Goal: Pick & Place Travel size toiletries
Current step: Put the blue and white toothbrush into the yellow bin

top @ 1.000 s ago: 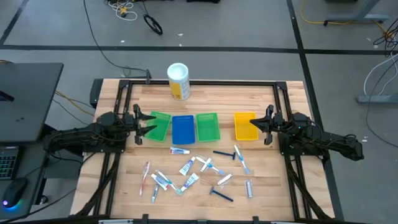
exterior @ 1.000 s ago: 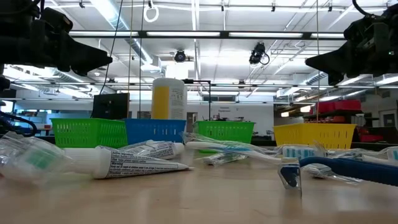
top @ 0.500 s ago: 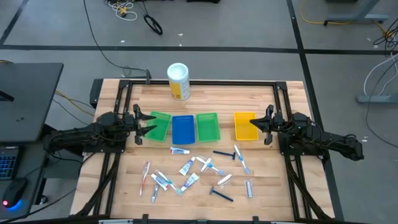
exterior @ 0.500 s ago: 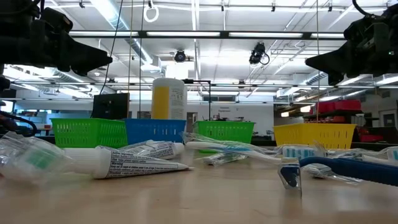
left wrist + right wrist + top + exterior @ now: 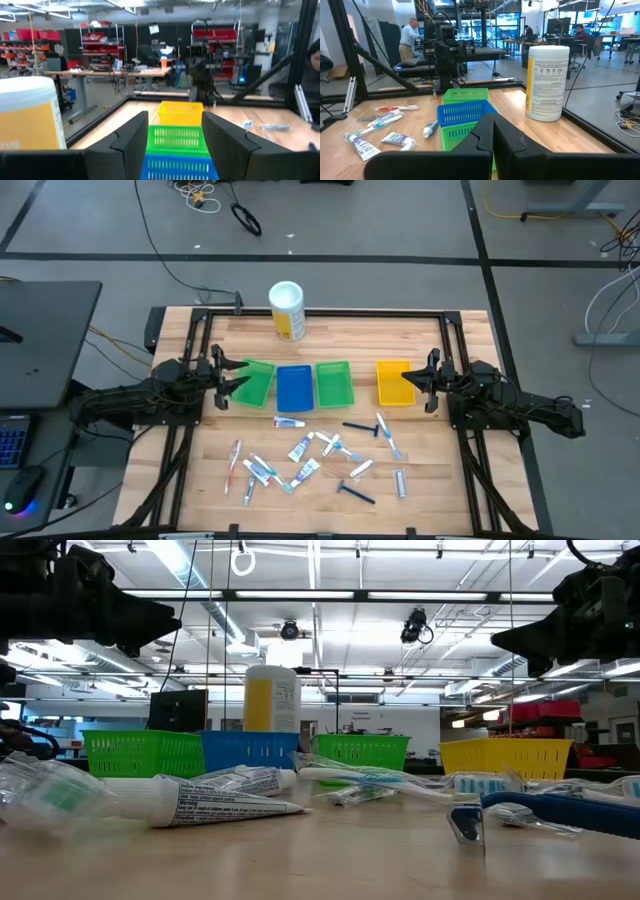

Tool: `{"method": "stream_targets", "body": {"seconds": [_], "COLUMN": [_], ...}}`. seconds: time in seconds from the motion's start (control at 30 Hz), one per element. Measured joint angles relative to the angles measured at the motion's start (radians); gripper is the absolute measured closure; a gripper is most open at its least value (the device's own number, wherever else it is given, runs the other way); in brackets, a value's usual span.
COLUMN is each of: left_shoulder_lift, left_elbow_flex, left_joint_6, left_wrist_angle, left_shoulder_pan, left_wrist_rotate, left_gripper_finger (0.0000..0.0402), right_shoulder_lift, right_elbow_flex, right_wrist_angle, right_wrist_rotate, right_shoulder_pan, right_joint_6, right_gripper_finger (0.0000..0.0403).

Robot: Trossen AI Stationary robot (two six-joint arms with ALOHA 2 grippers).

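The travel size toiletries (image 5: 315, 455) lie scattered flat on the near middle of the wooden table: white-and-blue tubes (image 5: 200, 802), pale toothbrushes (image 5: 236, 465), dark blue razors (image 5: 355, 492) and silvery tubes (image 5: 400, 483). My left gripper (image 5: 240, 380) hovers open above the left end of the tray row, at the left green tray (image 5: 256, 382). In its wrist view the gripper (image 5: 175, 119) has its fingers apart. My right gripper (image 5: 410, 383) hovers shut by the yellow tray (image 5: 393, 383), and in its wrist view (image 5: 493, 127) the fingers meet. Neither touches anything.
Four plastic trays stand in a row across the table's middle: green, blue (image 5: 293, 388), green (image 5: 333, 384), yellow. A tall white-and-yellow canister (image 5: 287, 310) stands at the far edge. A black frame (image 5: 320, 312) runs round the table. People work in the room behind (image 5: 411, 32).
My left gripper has risen a little above the left green tray, as the low view shows. The right arm and the toiletries have stayed where they were.
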State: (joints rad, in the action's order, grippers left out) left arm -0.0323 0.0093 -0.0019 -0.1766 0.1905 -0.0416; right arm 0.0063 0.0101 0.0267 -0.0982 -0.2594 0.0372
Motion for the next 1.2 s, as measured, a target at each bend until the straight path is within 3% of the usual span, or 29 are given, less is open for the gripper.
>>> {"method": "stream_targets", "body": {"seconds": [0.3,0.5,0.67,1.03,1.13,1.2], "left_shoulder_lift": [0.0,0.0,0.0,-0.003,-0.028,-0.063], "left_elbow_flex": [0.0,0.0,0.0,0.019,0.049,0.074], "left_joint_6": [-0.149,-0.17,-0.236,-0.281,-0.248,-0.237], "left_wrist_angle": [-0.025,-0.027,-0.026,-0.111,-0.113,-0.106], "left_shoulder_pan": [0.0,0.0,0.0,0.0,0.0,0.0], "left_wrist_rotate": [0.009,0.011,0.097,0.115,0.114,0.113], "left_gripper_finger": [0.0208,0.0208,0.0208,0.0208,0.0208,0.0208], "right_shoulder_lift": [0.0,0.0,0.0,0.004,0.006,0.011], "right_elbow_flex": [0.0,0.0,0.0,0.0,0.0,0.0], "right_wrist_angle": [0.0,0.056,0.165,0.442,0.548,0.595], "right_wrist_rotate": [-0.001,-0.015,-0.011,0.335,0.492,0.507], "right_shoulder_pan": [0.0,0.0,0.0,0.0,0.0,-0.001], "right_joint_6": [0.004,0.098,0.105,0.098,0.193,0.237], "right_gripper_finger": [0.0401,0.0401,0.0401,0.0401,0.0401,0.0401]}}
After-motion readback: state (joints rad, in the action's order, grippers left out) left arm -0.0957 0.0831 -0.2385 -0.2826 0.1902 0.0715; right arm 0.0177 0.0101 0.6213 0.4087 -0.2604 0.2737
